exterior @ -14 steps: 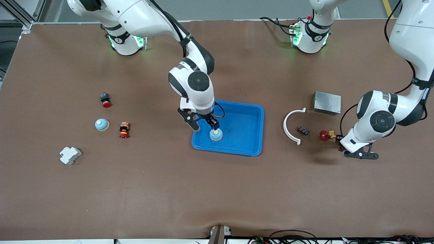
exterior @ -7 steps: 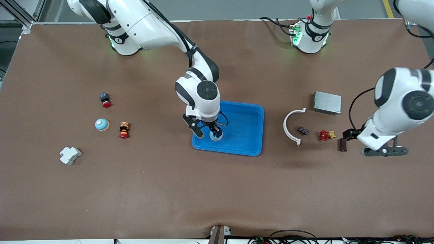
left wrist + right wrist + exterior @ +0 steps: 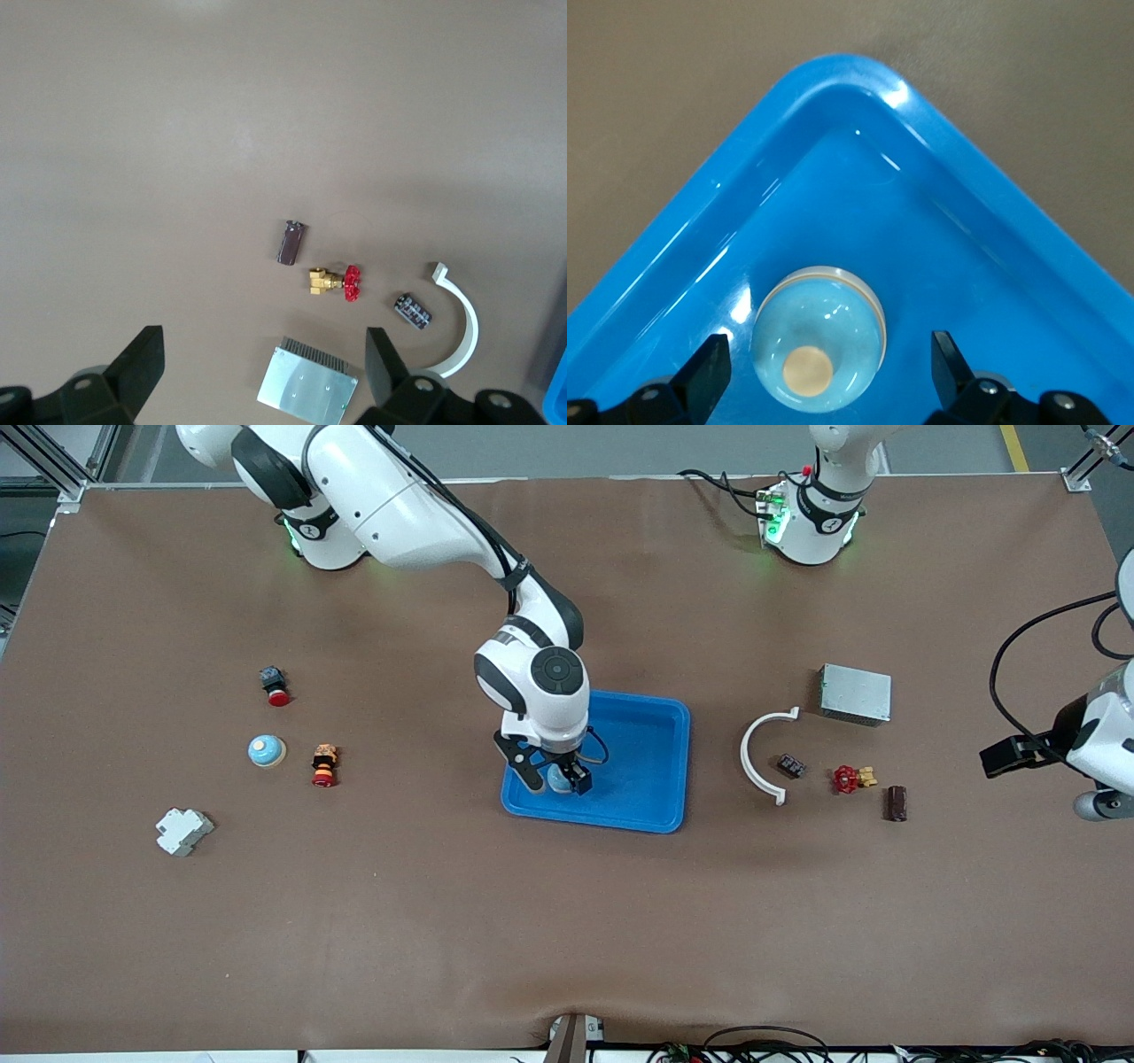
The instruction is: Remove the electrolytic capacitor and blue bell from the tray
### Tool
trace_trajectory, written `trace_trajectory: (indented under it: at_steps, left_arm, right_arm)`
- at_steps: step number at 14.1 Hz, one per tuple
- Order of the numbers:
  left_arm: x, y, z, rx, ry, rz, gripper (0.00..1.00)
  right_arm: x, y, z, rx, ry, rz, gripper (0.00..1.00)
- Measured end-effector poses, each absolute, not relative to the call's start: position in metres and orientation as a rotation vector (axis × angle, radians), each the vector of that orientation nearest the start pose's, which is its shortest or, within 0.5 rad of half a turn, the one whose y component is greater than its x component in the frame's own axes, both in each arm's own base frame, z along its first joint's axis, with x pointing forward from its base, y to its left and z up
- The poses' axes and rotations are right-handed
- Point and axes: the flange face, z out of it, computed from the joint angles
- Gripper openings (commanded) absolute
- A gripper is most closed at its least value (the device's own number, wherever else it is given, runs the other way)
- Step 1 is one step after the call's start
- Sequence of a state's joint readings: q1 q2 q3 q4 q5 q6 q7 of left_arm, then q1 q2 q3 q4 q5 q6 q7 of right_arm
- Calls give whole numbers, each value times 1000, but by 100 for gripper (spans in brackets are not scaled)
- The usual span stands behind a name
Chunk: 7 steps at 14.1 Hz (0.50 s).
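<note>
Right gripper (image 3: 558, 772) is lowered into the shallow blue plastic tray (image 3: 656, 717), with the right arm reaching down from its base to the tray's corner nearest the front camera and the right arm's end of the table. Its 2 fingers (image 3: 700, 376) are spread wide on either side of the pale blue domed bell with a cream button (image 3: 819, 350), and neither pad is seen touching it; the bell rests on the tray floor close to that corner. The left gripper (image 3: 266, 372) is raised over bare brown table (image 3: 567, 921) at the left arm's end, its arm showing only at the edge of the front view, and its fingers are parted with nothing between them. The small dark brown cylindrical capacitor (image 3: 897, 802) lies flat on the table, outside the tray and well apart from it, just beside the red-handled brass valve (image 3: 849, 779). Near these are seen a small black component (image 3: 791, 765), a white curved plastic arc (image 3: 762, 757) and a grey metal finned block (image 3: 854, 693). A 2nd pale blue bell (image 3: 266, 750) sits toward the right arm's end. No writing can be read on any item.
</note>
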<state>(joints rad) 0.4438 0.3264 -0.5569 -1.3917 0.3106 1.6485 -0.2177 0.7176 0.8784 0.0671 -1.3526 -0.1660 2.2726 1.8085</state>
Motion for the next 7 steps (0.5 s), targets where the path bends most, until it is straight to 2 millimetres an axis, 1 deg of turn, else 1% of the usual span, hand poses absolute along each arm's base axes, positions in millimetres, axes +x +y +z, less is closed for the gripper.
trace_trajectory:
  at_steps: [4,5,6,7]
  left_arm:
    - [642,2,557,-2997,-135,26,100]
    - [641,-4,563,-2999,-125,9,100]
    - [639,-9,573,-2997,-115,-15,100]
    - [634,-15,585,-2992,-108,-42,100]
  right_arm:
    - [536,515,195,-2778,1420,-143,100]
    - [537,514,195,-2778,1421,-145,97]
    - [538,514,195,-2778,1422,-148,90]
    - [539,513,195,-2777,1424,-151,80]
